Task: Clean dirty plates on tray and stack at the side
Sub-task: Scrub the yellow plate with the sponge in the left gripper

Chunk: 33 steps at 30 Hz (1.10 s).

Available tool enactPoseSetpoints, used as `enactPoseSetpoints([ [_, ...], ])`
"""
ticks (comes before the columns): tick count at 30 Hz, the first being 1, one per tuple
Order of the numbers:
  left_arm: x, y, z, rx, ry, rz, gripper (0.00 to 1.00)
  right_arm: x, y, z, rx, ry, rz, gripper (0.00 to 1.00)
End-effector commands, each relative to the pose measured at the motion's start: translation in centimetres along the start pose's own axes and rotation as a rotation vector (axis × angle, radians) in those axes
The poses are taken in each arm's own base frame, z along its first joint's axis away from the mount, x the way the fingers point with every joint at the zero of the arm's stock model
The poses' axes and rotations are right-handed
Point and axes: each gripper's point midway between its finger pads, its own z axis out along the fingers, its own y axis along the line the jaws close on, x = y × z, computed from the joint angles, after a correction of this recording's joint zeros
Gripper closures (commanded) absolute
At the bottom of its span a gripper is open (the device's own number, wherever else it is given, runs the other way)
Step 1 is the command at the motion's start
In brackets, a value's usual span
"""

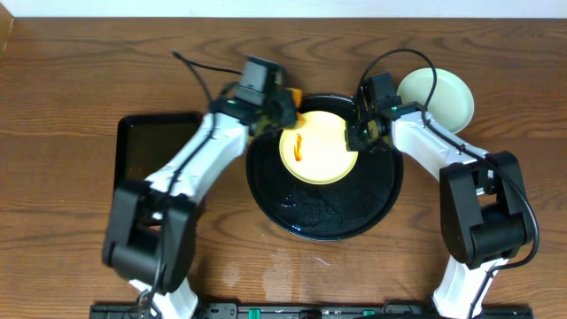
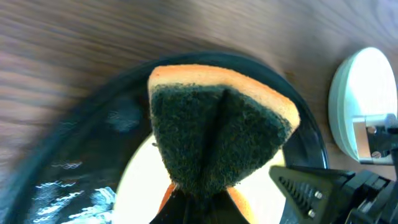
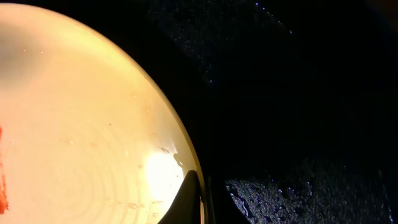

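Note:
A pale yellow plate (image 1: 321,147) with an orange sauce smear (image 1: 299,147) lies on the back half of the round black tray (image 1: 326,211). My right gripper (image 1: 359,135) is shut on the plate's right rim; in the right wrist view one finger lies over the rim (image 3: 189,198) of the plate (image 3: 81,124). My left gripper (image 1: 282,113) is shut on a sponge (image 2: 217,124) with a dark green scrub face and an orange back, held above the plate's left edge (image 2: 140,180). Pale mint plates (image 1: 438,99) lie on the table at the back right.
A smaller black rectangular tray (image 1: 146,151) lies at the left under my left arm. The round tray's surface is wet with droplets (image 3: 311,193). The mint plates also show at the right edge of the left wrist view (image 2: 357,93).

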Motion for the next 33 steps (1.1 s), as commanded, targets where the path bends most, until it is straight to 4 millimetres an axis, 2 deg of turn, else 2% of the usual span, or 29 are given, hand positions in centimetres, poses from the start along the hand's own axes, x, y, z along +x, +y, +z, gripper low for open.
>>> enactPoseSetpoints([
  [1,1.6,-1.6,1.1,0.023,0.026,-0.054,0.92,0.5,-1.1,1.0,0.078,0.011,0.046,0.99],
  [8,3.3,-3.5,2.7,0.050,0.046,-0.116,0.93,0.5,-1.1,1.0,0.078,0.009,0.072,0.99],
  [15,7.1,-3.0,5.8,-0.011,0.138,-0.267,0.92,0.8,-1.1,1.0,0.082,0.020,0.081,0.99],
  [20,8.0,-2.1,6.8,-0.044,0.159,-0.268,0.93,0.8,-1.2,1.0,0.082,0.019,0.081,0.99],
  [23,8.1,0.0,6.7,-0.138,0.141,-0.306,0.92,0.8,-1.1,1.0,0.082,0.020,0.081,0.99],
  [25,8.6,2.3,6.3,-0.233,0.139,-0.407,0.92,1.0,-1.1,1.0,0.079,0.027,0.082,0.99],
  [27,8.5,3.7,6.2,-0.259,0.137,-0.440,0.92,1.3,-1.1,1.0,0.080,0.039,0.083,0.99],
  [33,5.6,7.6,5.3,-0.319,0.087,-0.383,0.93,1.7,-1.6,0.9,0.089,0.058,0.090,0.99],
])
